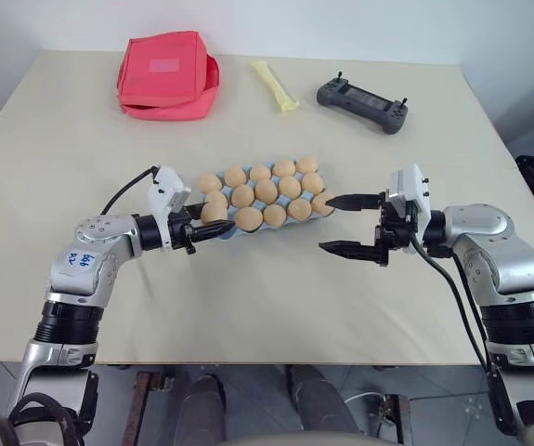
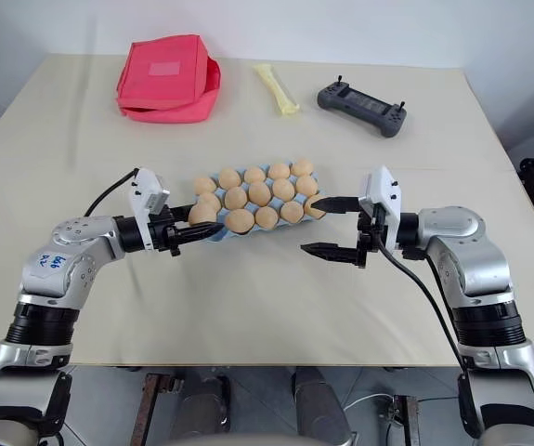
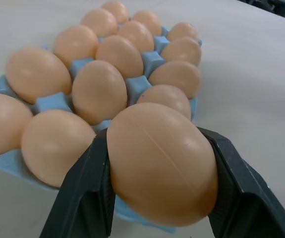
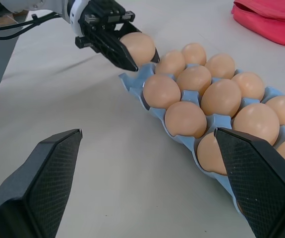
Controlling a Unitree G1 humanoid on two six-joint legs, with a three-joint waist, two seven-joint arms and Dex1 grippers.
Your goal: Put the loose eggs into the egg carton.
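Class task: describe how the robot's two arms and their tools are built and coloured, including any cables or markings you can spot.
Both arms are silver-grey metal with rounded joints and black ribbed collars. Each wrist carries a white box-shaped camera module. The left tool and right tool each have two black, tapering fingers with textured inner faces. Black cables loop along both forearms. The left arm bears a white sticker with blue handwriting.

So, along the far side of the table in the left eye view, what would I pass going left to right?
Red fabric pouch → pale yellow strip-like object → dark handheld controller.
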